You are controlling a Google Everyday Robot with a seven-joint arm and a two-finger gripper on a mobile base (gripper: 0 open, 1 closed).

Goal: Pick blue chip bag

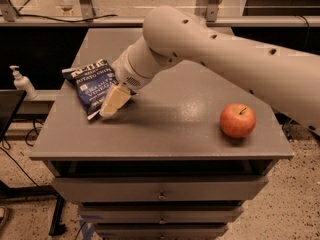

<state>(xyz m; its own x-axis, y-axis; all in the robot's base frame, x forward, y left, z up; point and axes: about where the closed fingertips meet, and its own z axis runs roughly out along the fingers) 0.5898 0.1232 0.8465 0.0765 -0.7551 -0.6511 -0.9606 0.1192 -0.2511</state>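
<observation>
The blue chip bag (94,86) lies flat on the left part of the grey table top (170,129), dark navy with white lettering and a pale label patch. My gripper (114,102) reaches in from the upper right on a large pale arm. Its cream fingers point down and left and overlap the bag's lower right edge, hiding that corner. A red apple (238,120) stands on the right part of the table, well apart from the gripper.
The table is a cabinet with drawers (160,194) below its front edge. A white pump bottle (21,82) stands off the table at the left. A rail and dark shelving run behind the table.
</observation>
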